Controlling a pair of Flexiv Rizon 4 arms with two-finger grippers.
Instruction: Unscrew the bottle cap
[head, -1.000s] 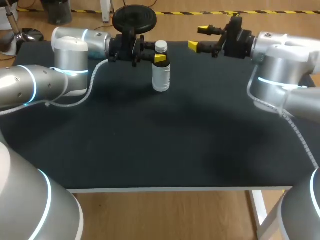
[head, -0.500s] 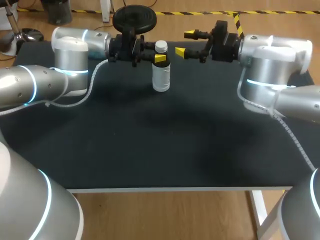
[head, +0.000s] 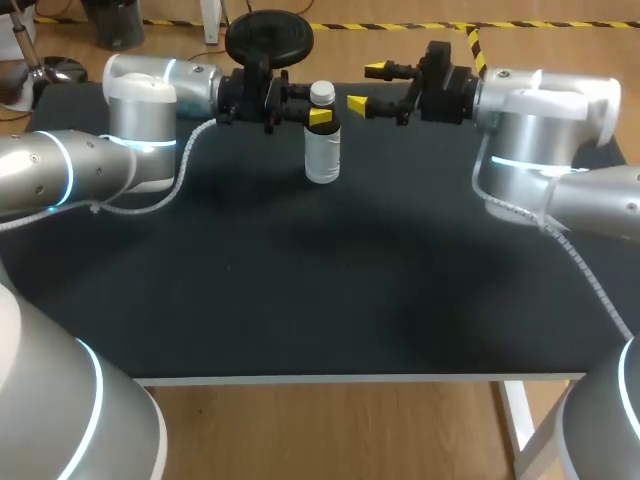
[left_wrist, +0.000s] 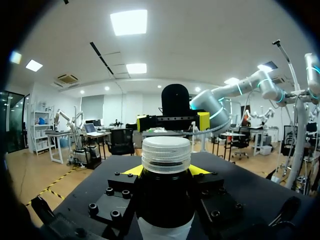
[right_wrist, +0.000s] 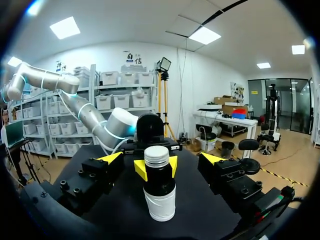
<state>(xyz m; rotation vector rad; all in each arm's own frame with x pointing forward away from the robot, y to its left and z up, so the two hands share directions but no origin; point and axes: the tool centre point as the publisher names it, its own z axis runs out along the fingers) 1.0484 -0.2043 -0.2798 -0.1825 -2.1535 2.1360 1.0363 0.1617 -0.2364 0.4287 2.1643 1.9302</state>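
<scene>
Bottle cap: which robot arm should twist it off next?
Probably the right. The left gripper is shut on the bottle below the cap, steadying it, while the right gripper is open, free, and faces the cap.

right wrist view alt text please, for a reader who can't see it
A white-capped bottle stands upright on the black table, ahead of the open right gripper, untouched by it. The left gripper clamps its dark upper part from the far side.
</scene>
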